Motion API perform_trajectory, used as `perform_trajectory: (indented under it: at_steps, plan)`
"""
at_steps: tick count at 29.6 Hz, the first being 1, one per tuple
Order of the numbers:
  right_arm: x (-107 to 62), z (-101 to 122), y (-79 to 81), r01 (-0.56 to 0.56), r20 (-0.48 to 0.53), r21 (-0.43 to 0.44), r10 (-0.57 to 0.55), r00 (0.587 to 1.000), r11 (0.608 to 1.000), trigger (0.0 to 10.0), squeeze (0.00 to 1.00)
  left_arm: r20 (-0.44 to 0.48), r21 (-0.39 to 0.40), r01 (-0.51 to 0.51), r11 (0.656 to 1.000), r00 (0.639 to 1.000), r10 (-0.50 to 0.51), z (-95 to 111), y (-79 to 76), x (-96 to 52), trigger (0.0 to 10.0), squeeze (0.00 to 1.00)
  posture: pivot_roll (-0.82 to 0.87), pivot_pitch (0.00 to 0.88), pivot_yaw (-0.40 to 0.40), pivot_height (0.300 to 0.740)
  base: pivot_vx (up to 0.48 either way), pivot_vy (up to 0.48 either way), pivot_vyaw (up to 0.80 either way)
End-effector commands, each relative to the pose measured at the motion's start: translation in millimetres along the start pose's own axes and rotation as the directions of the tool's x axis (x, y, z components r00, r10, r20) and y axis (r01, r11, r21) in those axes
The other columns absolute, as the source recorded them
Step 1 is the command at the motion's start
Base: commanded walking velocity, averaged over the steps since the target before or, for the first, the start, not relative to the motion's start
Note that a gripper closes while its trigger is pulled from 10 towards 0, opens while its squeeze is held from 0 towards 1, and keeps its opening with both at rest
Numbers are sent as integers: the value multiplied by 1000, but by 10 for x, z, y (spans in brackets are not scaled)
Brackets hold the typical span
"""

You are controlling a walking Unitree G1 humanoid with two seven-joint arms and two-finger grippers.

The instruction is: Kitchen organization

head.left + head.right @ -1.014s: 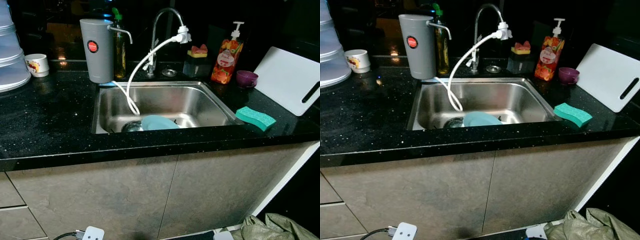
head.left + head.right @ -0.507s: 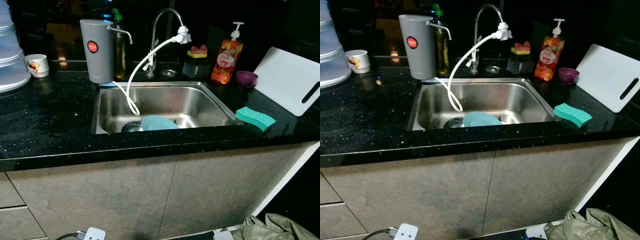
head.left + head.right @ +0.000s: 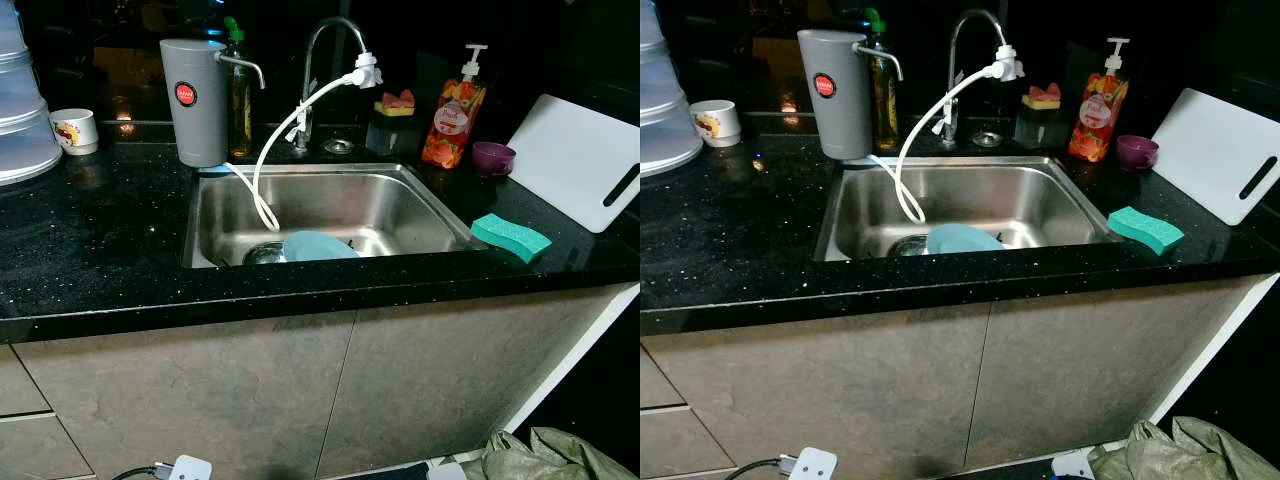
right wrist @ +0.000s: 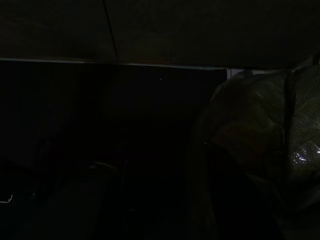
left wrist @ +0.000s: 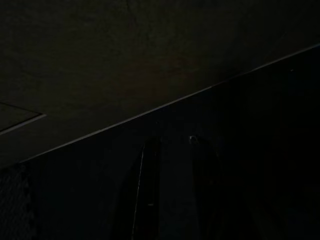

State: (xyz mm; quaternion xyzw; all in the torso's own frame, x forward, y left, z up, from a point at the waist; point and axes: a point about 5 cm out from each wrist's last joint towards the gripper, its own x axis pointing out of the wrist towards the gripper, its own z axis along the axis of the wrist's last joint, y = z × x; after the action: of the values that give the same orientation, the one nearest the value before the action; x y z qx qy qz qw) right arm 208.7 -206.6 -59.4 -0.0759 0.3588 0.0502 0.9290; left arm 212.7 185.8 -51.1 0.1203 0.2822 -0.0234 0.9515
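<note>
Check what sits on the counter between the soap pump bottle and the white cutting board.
In the left eye view, a small purple bowl sits between the soap pump bottle and the white cutting board, on the black counter behind the green sponge.

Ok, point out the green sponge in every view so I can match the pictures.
Left eye view: green sponge on the black counter's front right, just right of the sink.
Right eye view: same spot, beside the sink's right rim.
Left wrist view: too dark to make it out.
Right wrist view: too dark to make it out.
Shared landmark: the white cutting board behind it.
</note>
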Motion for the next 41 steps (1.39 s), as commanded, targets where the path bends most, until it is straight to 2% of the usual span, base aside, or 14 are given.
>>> perform_trajectory:
  at_steps: [1, 16, 41]
  plan:
    - [-27, -83, 4, 5, -23, 9, -5, 1000, 1000, 10000, 0, -13, -4, 8, 1000, 1000, -8, -40, -24, -14, 10000, 0, 4, 115, -73, 740, 0, 0, 0]
    - [-32, -122, 99, -18, -29, -1, 18, 999, 1000, 10000, 0, -15, -1, 12, 1000, 1000, -12, -43, -36, -14, 10000, 0, 3, 114, -72, 740, 0, 0, 0]
    - [-34, -130, 99, -22, -33, -10, 21, 999, 1000, 10000, 0, -12, 3, 14, 1000, 1000, -14, -33, -36, -9, 10000, 0, 4, 106, -70, 740, 0, 0, 0]
